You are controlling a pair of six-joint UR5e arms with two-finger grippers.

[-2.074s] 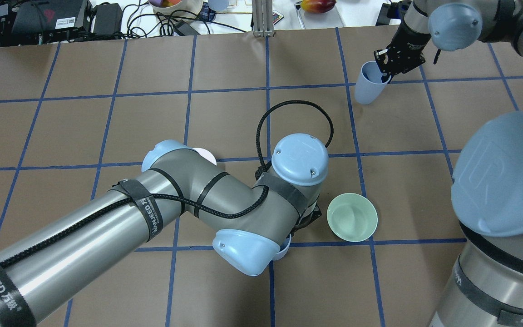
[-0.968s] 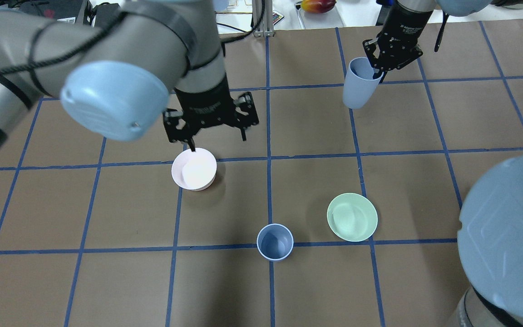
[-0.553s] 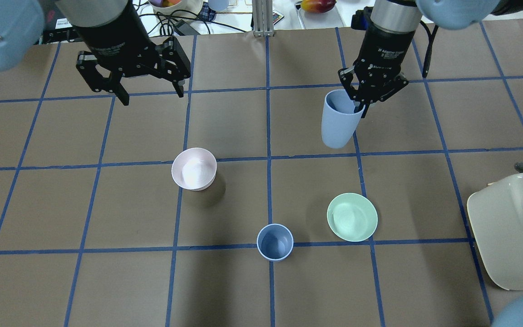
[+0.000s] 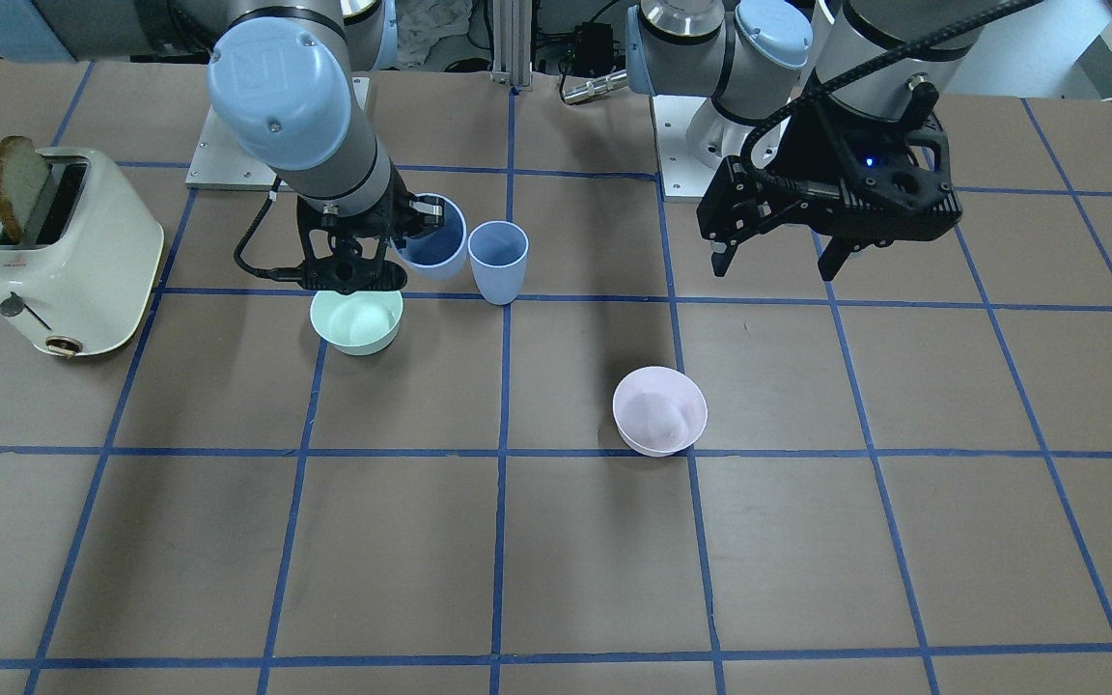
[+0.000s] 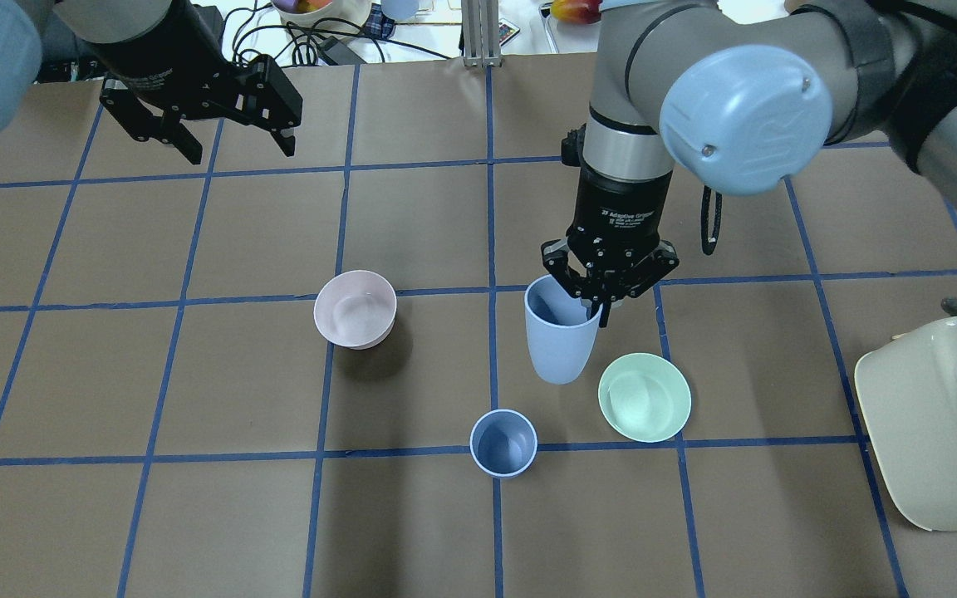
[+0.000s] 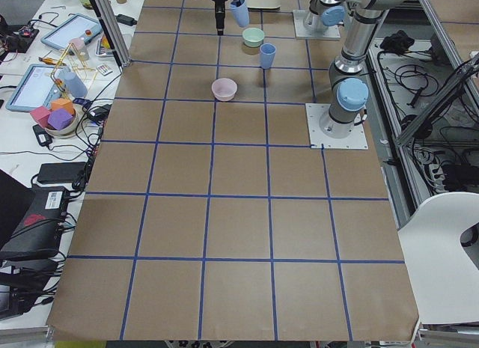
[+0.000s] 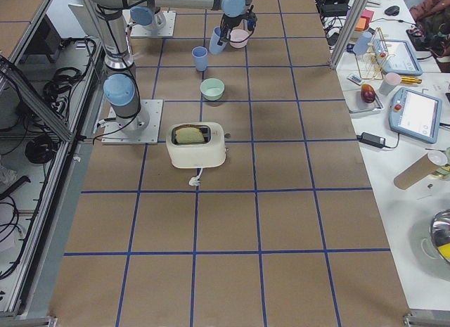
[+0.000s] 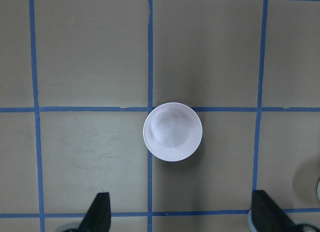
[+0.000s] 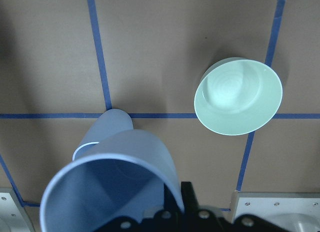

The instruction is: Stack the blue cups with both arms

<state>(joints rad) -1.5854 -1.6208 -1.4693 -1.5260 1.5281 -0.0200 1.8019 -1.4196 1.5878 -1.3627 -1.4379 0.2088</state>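
My right gripper pinches the rim of the held cup, one finger inside the mouth and one on the outer wall. That leaves the cup hanging mouth-up with its tapered base free, which is the way I want it for dropping into its mate. The standing cup sits upright on the table, near the held one but not yet under it. The green bowl lies just beside both cups, so that flank looks tight to me. Toward the pink bowl there is bare room. My left gripper hangs spread wide and empty, well apart at the far side. The toaster sits by the right edge, out of the way.
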